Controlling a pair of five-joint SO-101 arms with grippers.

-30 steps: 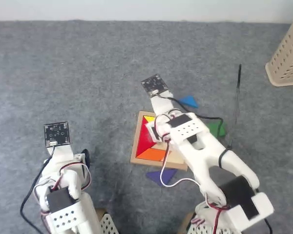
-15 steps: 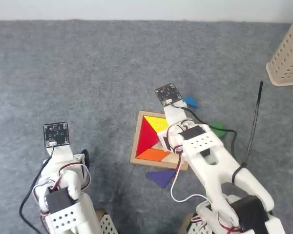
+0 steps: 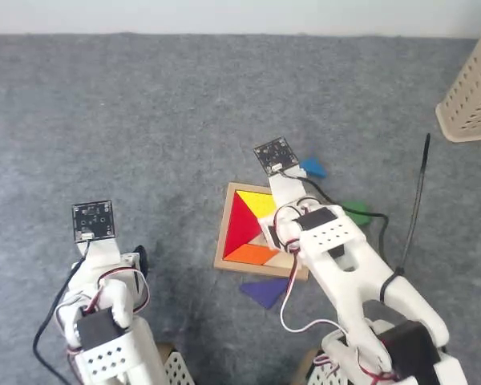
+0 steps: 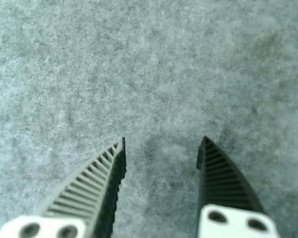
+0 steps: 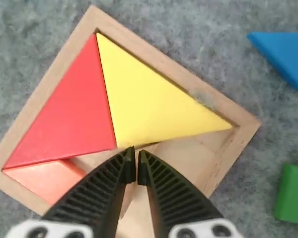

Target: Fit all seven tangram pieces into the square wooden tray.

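Right gripper (image 5: 133, 150) — farther right over the tray (image 3: 221, 241) — yellow triangle (image 3: 258, 204) newly bare.

The left arm (image 3: 104, 329) and right arm (image 3: 349, 265) are cast in white plastic and wired in red and black; the fingers (image 5: 99, 191) are lined with black ribs.

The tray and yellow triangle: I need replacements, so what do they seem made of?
Tray: likely bare light wood, judging by the pale, matte tan rim and floor. Yellow triangle: probably painted wood or plastic. Its smooth, even colour hides what is underneath.

Grey felt table (image 3: 144, 120) holds tray (image 3: 223, 228), blue triangle (image 3: 311, 168), green piece (image 3: 357, 212), purple piece (image 3: 264, 292).
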